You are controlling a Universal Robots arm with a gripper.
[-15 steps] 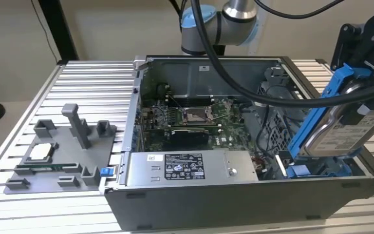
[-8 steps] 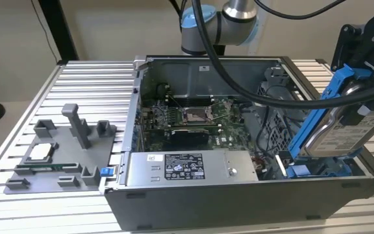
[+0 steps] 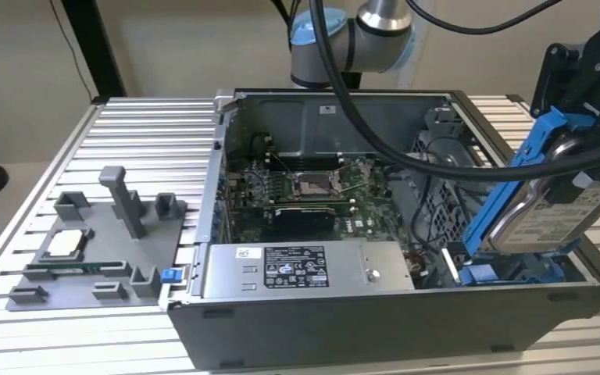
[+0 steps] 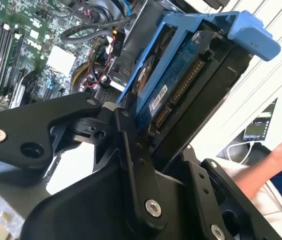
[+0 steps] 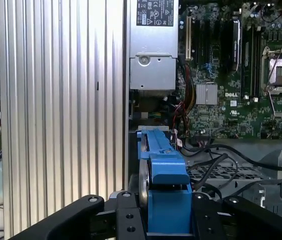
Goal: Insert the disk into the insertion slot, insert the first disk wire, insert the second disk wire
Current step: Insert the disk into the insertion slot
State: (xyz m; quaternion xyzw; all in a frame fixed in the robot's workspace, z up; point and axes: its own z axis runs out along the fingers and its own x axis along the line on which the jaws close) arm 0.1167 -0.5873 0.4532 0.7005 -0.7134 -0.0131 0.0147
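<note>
My gripper (image 3: pixel 576 160) is shut on the disk (image 3: pixel 550 215), a silver hard drive with a white label in a bright blue carrier frame (image 3: pixel 508 183). I hold it steeply tilted, nearly on edge, over the open computer case's front corner at the exterior view's right. Its lower end hangs just above the insertion slot (image 3: pixel 500 272), a grey bay with blue rails. In the second wrist view the black fingers (image 4: pixel 131 150) clamp the disk (image 4: pixel 168 82) with its connector edge showing. The first wrist view looks along the blue carrier (image 5: pixel 163 175). Red and black wires (image 5: pixel 182 112) lie loose beside the bay.
A silver power supply box (image 3: pixel 300 269) fills the case's front. The motherboard (image 3: pixel 311 187) lies behind it. The arm's thick black cable (image 3: pixel 383 133) crosses above the case. A grey fixture (image 3: pixel 91 250) with parts sits at the exterior view's left. A person's arm (image 4: pixel 276 160) shows beyond the table.
</note>
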